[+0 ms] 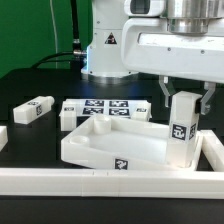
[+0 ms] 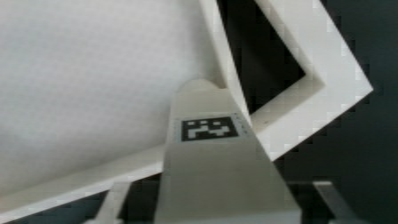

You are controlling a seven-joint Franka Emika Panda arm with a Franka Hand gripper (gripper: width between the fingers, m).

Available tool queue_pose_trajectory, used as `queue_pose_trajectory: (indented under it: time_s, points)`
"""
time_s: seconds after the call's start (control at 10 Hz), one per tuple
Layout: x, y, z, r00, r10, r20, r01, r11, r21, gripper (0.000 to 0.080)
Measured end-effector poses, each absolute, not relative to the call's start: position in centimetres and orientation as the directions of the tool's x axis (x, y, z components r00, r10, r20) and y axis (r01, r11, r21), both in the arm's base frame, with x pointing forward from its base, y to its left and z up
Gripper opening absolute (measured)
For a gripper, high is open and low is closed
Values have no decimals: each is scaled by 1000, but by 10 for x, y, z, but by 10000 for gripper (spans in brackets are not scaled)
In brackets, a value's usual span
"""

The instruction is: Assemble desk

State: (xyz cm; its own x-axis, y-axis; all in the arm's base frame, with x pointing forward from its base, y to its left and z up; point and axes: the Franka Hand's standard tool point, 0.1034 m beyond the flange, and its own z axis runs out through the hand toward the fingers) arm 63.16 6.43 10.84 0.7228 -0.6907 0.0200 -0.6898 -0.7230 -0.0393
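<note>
A: Jaws?
B: Opening to release a leg (image 1: 181, 130), one finger on each side near its upper end. The leg is upright.
A: Where is it against the top?
B: Its lower end is at the top's (image 1: 90, 152) near corner, on the exterior view's right. Cannot tell if it is seated in the socket, since the leg hides that corner.
A: And the top?
B: Flat on the tabletop (image 1: 35, 140), rim up, mid-scene, just behind the rail (image 1: 110, 183). There is a tag on its front wall.
A: Wrist view?
B: It looks down the leg (image 2: 214, 165), tag toward the camera. The top's (image 2: 89, 90) floor and rim lie beyond, with dark tabletop (image 2: 263, 85) past the rim.
A: Other parts?
B: Second leg (image 1: 33, 110) lies loose on the exterior view's left, well apart from the top. Marker board (image 1: 105, 108) is behind the top.
</note>
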Motion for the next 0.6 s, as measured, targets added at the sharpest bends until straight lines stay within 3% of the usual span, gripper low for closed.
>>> queue_pose_trajectory:
  time_s: [0.1, 0.2, 0.3, 0.4, 0.6]
  points:
    - [631, 66, 108, 724, -690, 18, -689, -724, -41, 304]
    - [631, 66, 108, 726, -688, 18, -687, -726, -41, 481]
    - [632, 66, 109, 739, -673, 20, -672, -739, -42, 481]
    - [631, 66, 117, 779, -626, 28, -625, -779, -50, 616]
    - [616, 57, 129, 816, -577, 24, -576, -816, -47, 639]
